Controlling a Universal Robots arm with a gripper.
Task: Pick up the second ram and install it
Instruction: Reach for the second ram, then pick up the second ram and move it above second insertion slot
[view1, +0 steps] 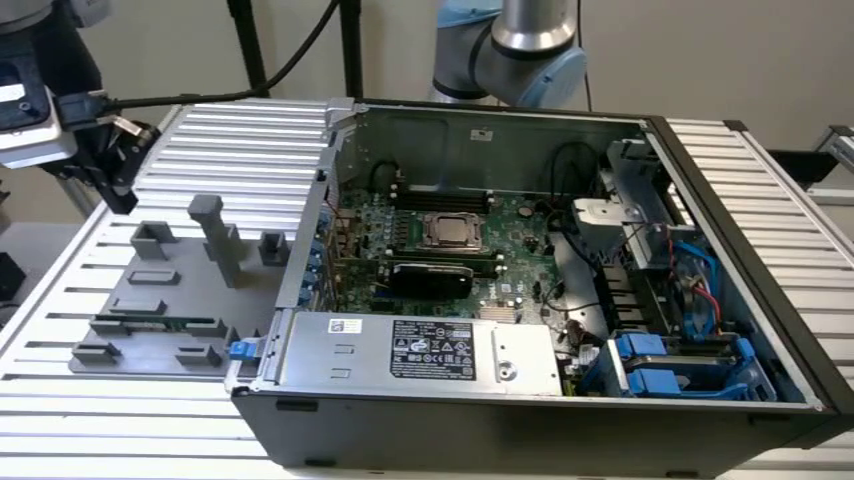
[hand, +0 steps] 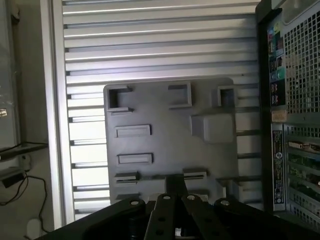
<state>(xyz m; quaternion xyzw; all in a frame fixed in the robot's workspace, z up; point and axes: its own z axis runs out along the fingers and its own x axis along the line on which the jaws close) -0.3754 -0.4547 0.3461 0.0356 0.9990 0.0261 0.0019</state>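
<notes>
Standing on edge in the grey fixture plate (view1: 150, 292), the second ram (view1: 167, 323) sits at the plate's camera-side end, between two small holder blocks. It is on the exterior view's left, outside the open computer case (view1: 507, 140). The gripper (view1: 123, 195) hangs raised over the slatted table (view1: 254, 130) at the fixture's far end, well apart from the ram and touching nothing. Its jaws stand closed against each other with nothing between them. In the wrist view the gripper (hand: 175, 186) points toward the fixture plate (hand: 165, 112). The motherboard (view1: 527, 225) lies inside the case, to the exterior view's right of the fixture.
</notes>
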